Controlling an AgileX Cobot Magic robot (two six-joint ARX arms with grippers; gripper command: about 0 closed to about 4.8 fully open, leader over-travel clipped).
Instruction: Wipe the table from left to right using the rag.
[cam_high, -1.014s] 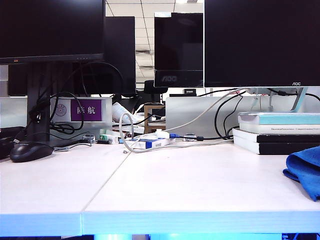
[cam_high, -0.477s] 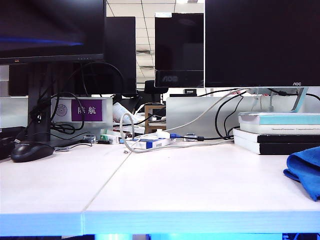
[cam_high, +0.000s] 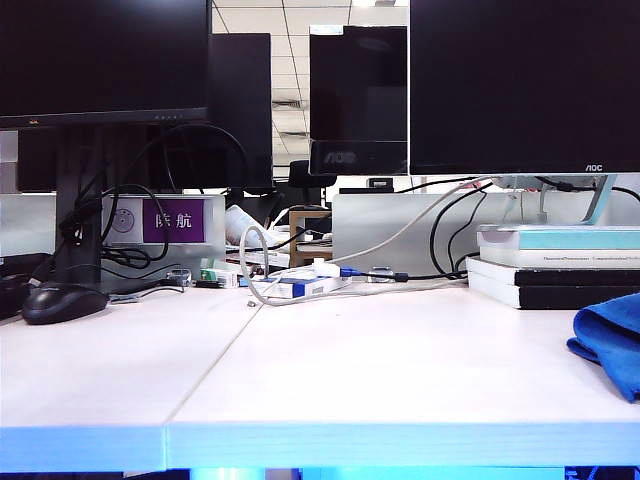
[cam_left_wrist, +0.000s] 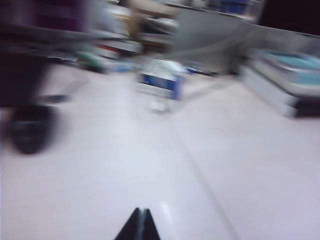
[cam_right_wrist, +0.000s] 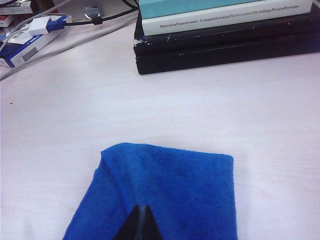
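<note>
The blue rag lies on the white table at the far right, in front of the books. In the right wrist view the rag spreads flat under my right gripper, whose dark tips are shut together over the cloth with nothing seen between them. My left gripper is shut and empty, hanging over bare table near the panel seam; that view is motion-blurred. Neither gripper shows in the exterior view.
A black mouse sits at the left, also the mouse in the left wrist view. Stacked books stand behind the rag. A blue-white box with cables lies at the back middle. Monitors line the rear.
The rag, mouse and books lie where they were. A faint blue streak mirrored in the left monitor half a second ago is gone.
</note>
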